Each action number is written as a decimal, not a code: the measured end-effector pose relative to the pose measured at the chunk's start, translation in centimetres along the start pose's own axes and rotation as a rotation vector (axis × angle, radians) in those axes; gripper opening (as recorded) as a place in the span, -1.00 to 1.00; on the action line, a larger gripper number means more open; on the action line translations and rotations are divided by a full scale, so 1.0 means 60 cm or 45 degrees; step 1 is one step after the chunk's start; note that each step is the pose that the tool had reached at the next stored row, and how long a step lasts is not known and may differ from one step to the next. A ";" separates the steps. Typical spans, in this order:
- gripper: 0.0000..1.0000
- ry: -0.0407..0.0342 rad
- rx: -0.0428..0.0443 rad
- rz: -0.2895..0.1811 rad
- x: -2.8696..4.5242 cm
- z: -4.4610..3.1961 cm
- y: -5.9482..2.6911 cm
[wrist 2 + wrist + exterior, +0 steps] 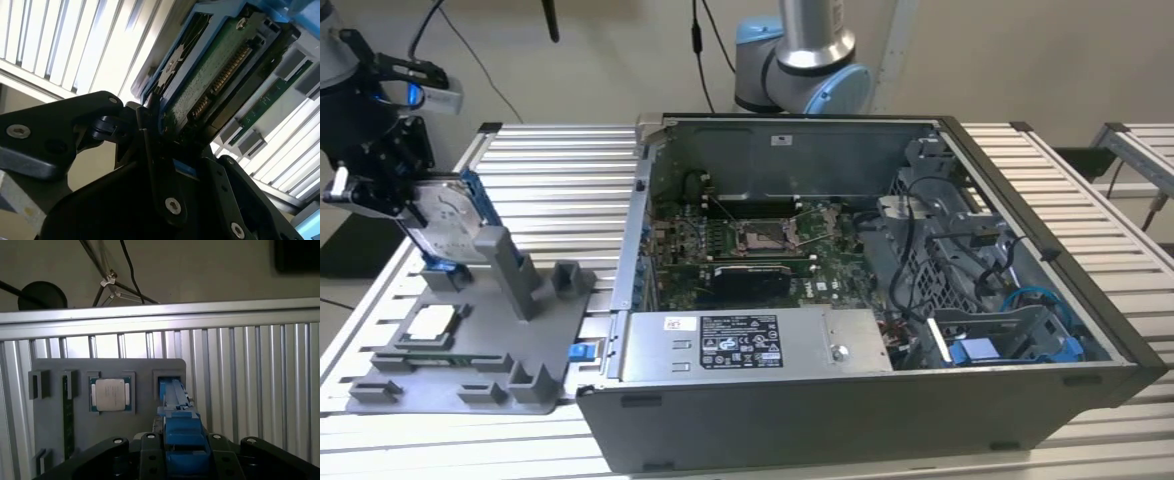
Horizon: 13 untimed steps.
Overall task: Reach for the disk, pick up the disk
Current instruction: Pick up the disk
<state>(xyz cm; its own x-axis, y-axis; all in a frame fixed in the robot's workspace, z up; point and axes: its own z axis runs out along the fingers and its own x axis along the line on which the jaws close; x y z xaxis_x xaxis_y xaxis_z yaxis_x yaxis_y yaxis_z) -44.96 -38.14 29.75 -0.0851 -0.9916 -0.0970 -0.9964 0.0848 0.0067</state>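
Tool [411, 200] clamps the disk [450, 212]; second wrist view shows its green circuit board [210, 75]

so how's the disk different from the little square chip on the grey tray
The disk stands on edge; the chip lies flat in a recess of the grey tray. The disk is bigger and rectangular; the chip is small and square. The disk carries blue rails; the chip has none. Both are silvery.
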 end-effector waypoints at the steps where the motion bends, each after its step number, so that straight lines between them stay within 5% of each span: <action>1: -1.00 0.0000 0.000 0.000 0.000 -0.003 0.000; 13: -1.00 -0.0001 0.000 0.000 -0.003 -0.033 0.000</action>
<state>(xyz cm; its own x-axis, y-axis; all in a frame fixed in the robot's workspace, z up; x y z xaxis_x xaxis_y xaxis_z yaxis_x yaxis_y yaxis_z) -44.96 -38.14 31.76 -0.0851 -0.9916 -0.0971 -0.9964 0.0848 0.0067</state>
